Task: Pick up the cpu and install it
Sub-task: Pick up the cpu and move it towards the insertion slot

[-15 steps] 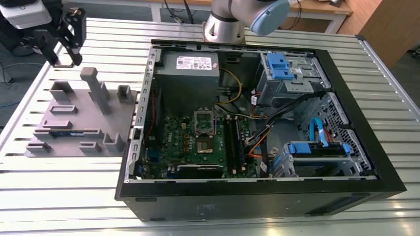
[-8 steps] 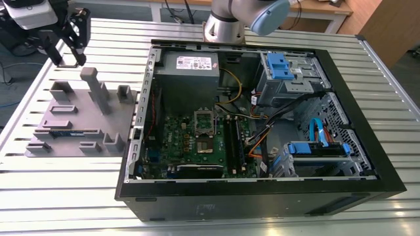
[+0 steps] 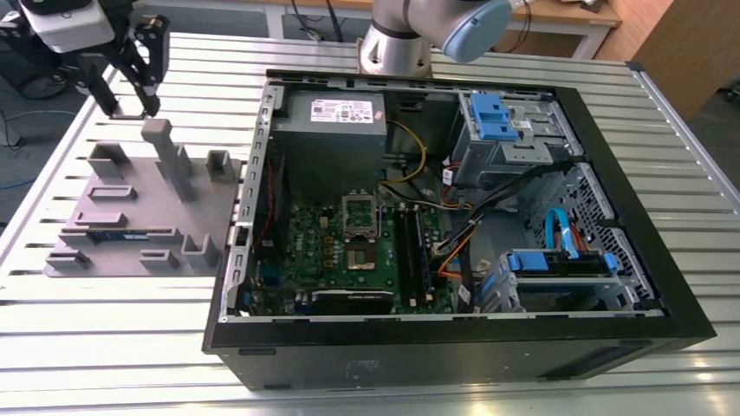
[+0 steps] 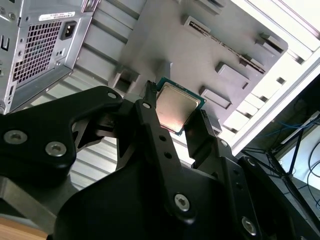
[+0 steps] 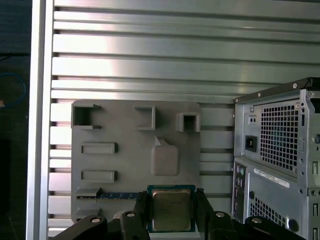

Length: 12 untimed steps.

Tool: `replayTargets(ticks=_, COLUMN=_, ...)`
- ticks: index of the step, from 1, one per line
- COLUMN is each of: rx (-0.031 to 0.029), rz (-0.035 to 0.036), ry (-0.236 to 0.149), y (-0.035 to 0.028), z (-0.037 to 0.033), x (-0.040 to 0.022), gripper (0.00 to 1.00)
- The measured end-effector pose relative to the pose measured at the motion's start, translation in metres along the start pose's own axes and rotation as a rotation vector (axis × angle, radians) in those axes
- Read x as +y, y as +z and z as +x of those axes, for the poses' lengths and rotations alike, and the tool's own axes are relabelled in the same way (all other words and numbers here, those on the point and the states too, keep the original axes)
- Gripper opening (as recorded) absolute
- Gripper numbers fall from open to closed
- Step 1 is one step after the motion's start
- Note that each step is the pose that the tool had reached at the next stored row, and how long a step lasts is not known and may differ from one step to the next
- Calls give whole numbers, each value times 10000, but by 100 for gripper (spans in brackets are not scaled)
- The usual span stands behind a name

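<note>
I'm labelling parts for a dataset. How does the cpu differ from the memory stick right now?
Shape: the cpu is a square chip with a silver top; the memory stick is a long, narrow strip. State: the cpu is clamped in the gripper, off the tray; the memory stick lies in a tray slot. Both are outside the case.

Consists of a round silver-grey arm tube (image 3: 399,48) with a pale blue joint cap (image 3: 480,26), at twelve o'clock in the exterior view. Ends at eleven o'clock in a white wrist housing (image 3: 68,24) and a matte black gripper (image 3: 131,108). Has thick angular black links (image 4: 55,125) and narrow fingers (image 4: 155,125), fastened by round silver screws (image 4: 56,148).
</note>
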<state>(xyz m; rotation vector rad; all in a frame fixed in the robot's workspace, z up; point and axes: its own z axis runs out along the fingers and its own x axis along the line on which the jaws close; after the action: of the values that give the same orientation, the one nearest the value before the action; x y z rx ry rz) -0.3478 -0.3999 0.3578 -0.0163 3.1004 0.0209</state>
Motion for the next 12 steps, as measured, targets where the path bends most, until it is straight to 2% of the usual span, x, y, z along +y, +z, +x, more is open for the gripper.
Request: replayTargets(ticks=12, rx=0, rz=0, ry=0, y=7, z=-164, x=-2, gripper=47)
